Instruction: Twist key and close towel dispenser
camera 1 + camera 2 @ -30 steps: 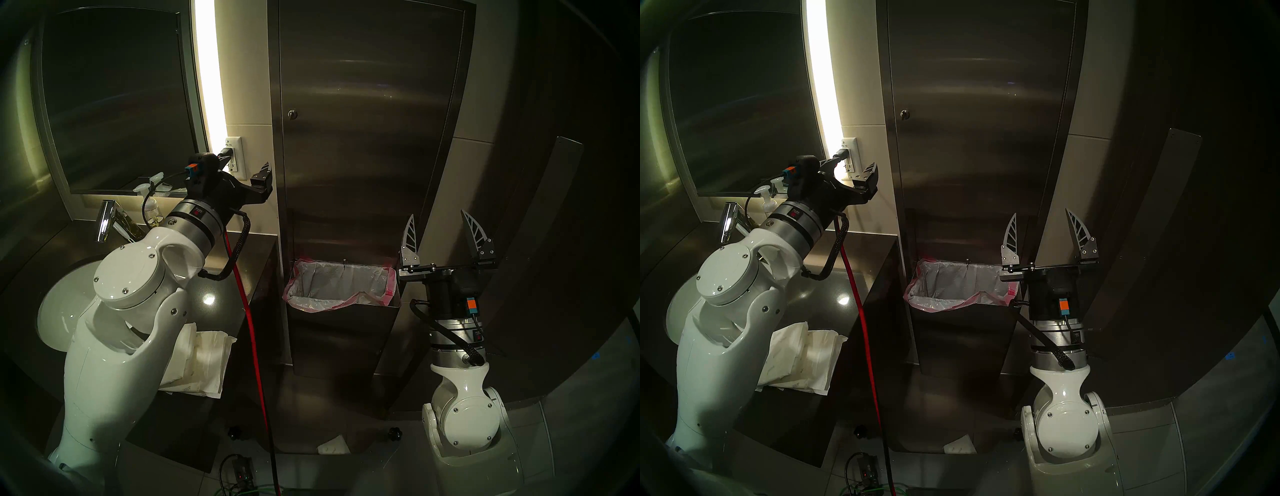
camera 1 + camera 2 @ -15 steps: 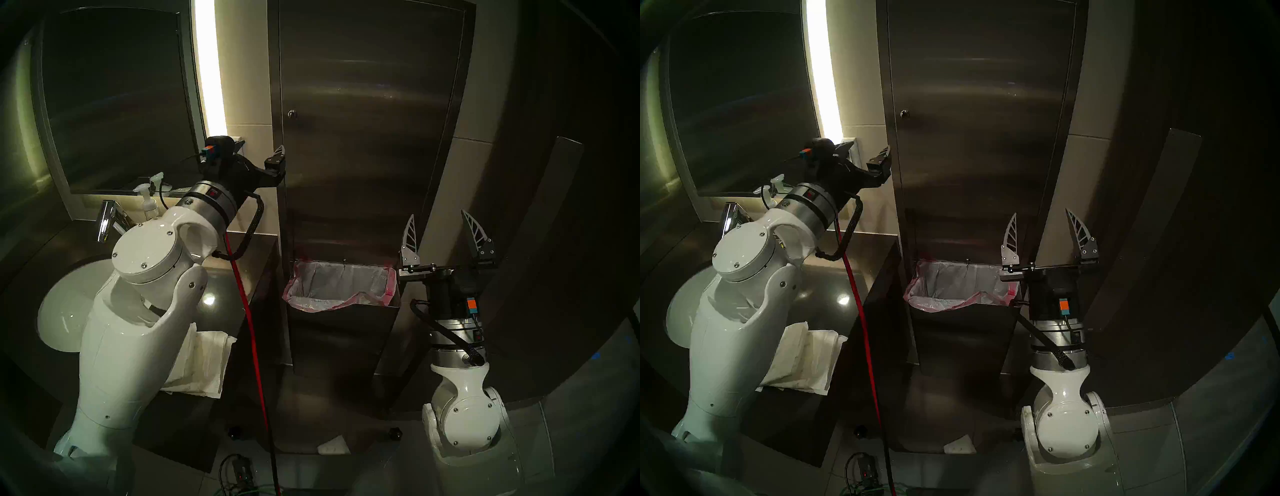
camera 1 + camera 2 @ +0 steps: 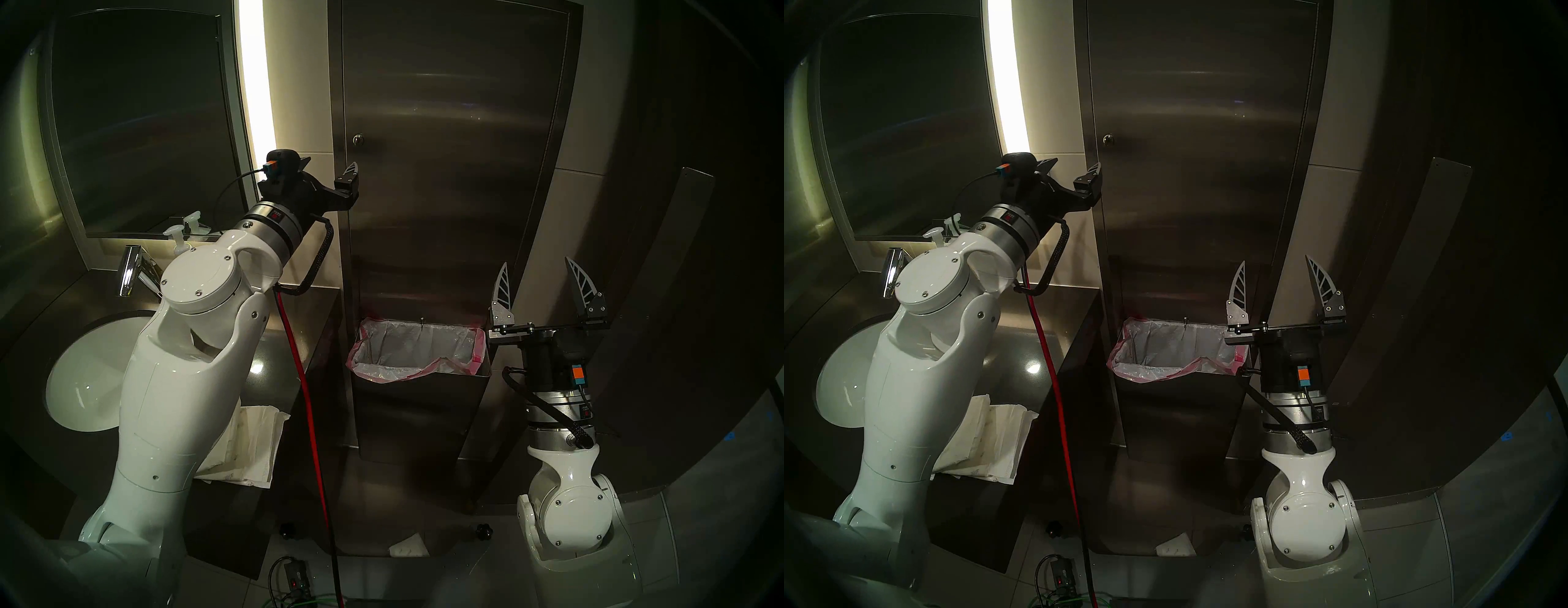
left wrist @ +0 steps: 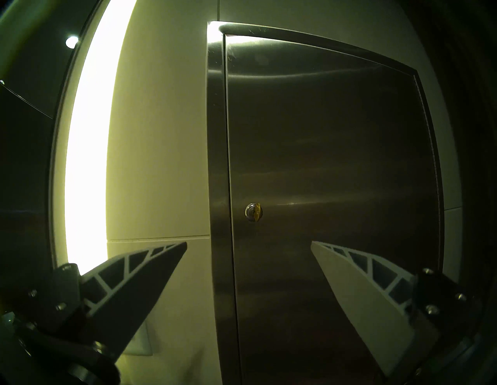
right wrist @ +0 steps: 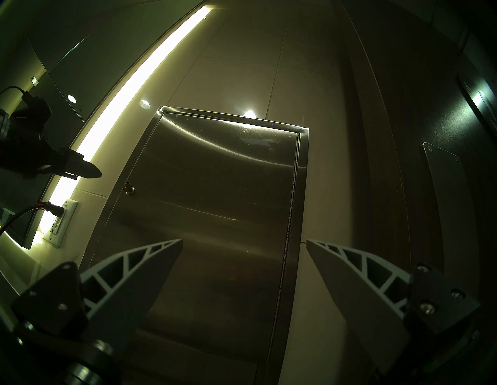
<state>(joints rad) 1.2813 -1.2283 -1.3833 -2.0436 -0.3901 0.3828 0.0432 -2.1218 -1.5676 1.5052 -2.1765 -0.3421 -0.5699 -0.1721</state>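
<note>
Dim washroom wall, steel towel dispenser point(image 3: 458, 178) with its door flush to the frame.
Beside it hang a mirror point(image 3: 140, 123) and a lined bin point(image 3: 418, 352); nothing blocks the lock. Left end effector point(image 4: 248, 243) is spread wide and empty below the key point(image 4: 257, 211); right end effector point(image 3: 549, 282) is likewise released, well apart. That small brass key looks stiff and slippery: pinch its flat head.
</note>
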